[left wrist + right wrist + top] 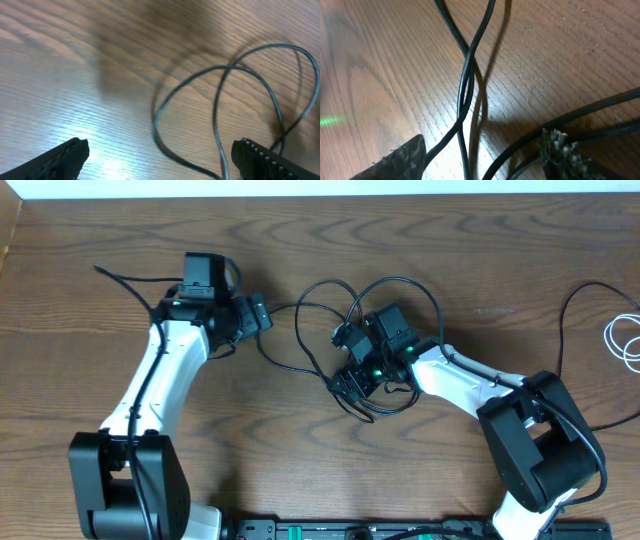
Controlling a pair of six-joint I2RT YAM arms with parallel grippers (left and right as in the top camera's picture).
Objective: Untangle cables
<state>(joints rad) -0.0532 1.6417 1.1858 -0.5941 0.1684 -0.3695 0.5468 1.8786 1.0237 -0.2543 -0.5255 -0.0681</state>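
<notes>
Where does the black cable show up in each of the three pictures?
Overhead: the black cable lies in loops at the middle of the table.
Left wrist: the cable shows as crossing loops in the right half of the picture.
Right wrist: the cable shows as two twisted strands running down the centre.
Shared landmark: the wood-grain table lies under the cable in every view.

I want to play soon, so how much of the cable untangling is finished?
Done: the white cable lies by itself at the right edge, away from the tangled black cable. In hand: the right gripper is open astride two crossed black strands; the left gripper is open and empty. Left: the black loops cross over each other.
</notes>
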